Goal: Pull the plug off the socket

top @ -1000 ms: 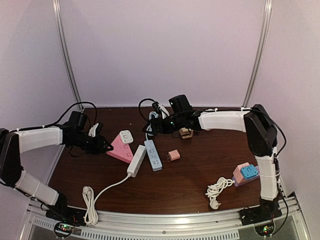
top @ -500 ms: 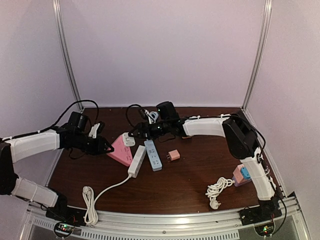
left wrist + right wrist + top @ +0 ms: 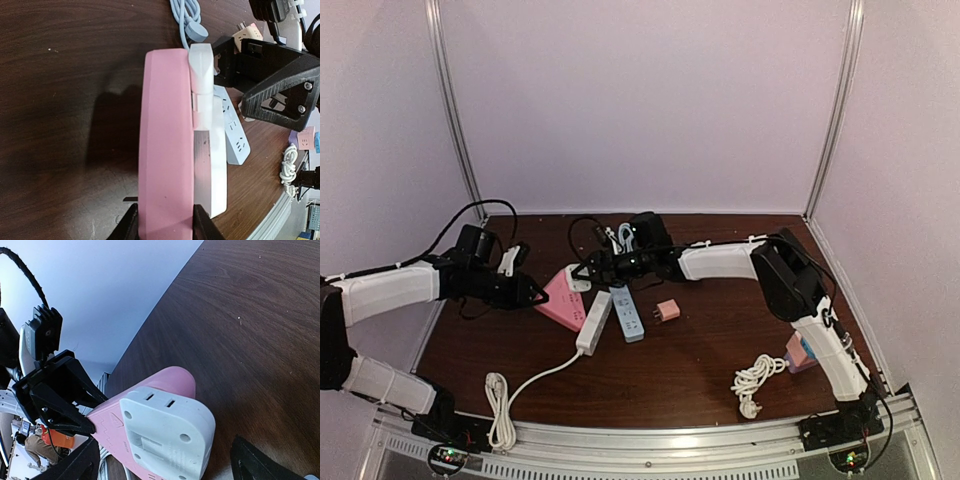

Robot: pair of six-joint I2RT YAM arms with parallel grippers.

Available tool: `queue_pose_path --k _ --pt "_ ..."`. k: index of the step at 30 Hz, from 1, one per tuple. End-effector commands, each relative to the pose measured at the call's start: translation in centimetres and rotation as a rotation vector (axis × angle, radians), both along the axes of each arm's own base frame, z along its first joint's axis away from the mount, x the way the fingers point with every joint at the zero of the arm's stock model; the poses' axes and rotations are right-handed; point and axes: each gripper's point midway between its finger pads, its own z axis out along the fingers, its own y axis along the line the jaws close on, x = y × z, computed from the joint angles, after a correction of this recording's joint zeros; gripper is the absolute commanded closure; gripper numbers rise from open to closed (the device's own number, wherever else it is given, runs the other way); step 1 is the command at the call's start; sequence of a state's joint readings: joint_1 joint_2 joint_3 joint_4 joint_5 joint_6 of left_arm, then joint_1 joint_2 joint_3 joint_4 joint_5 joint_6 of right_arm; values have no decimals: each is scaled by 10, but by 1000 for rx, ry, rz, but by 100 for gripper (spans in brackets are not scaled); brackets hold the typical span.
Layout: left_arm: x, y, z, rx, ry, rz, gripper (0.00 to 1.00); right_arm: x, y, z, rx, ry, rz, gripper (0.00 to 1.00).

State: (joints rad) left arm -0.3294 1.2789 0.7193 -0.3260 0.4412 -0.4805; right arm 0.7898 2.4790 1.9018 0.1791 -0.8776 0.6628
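My left claw point(image 3: 165, 221) is clamped on the pink socket point(image 3: 165, 145). One finger point(image 3: 129, 224) presses each long side of its body at the near end, holding it up above the dark wooden table point(image 3: 60, 100). The white plug point(image 3: 202, 75) is seated in the socket's top face, at the end farthest from that grip. My right claw point(image 3: 165, 442) is spread wide with the plug between its jaws. In the right wrist view the plug's two-slot face fills the gap, and I see bare table between the plug and my right-hand finger point(image 3: 262, 462). On the other side I cannot tell whether the finger touches the socket's edge. So the right claw grips nothing; it only straddles the plug. From above, both arms meet at the left-centre of the table: the left claw at the socket's left corner, the right claw reaching in from the far right over the plug. Just beside the socket on its right lie a white power strip point(image 3: 592, 322) and a pale blue power strip point(image 3: 629, 311). A small pink adapter point(image 3: 667, 311) lies a little farther right, and a coiled white cable point(image 3: 754, 379) is near the front edge.
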Motion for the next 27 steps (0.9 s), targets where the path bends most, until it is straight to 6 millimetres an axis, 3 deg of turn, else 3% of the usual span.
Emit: queue_pose_path --k 1,9,15,27 --pt "5 -4 4 -5 -54 -8 100 -6 9 21 67 -20 40 9" --pt "6 0 -10 24 -13 16 100 -15 6 52 117 -40 67 15" --pt "7 3 -19 49 16 29 100 -18 3 69 136 -57 68 26" --pt "6 2 -20 46 19 20 100 -19 3 73 141 -51 58 50"
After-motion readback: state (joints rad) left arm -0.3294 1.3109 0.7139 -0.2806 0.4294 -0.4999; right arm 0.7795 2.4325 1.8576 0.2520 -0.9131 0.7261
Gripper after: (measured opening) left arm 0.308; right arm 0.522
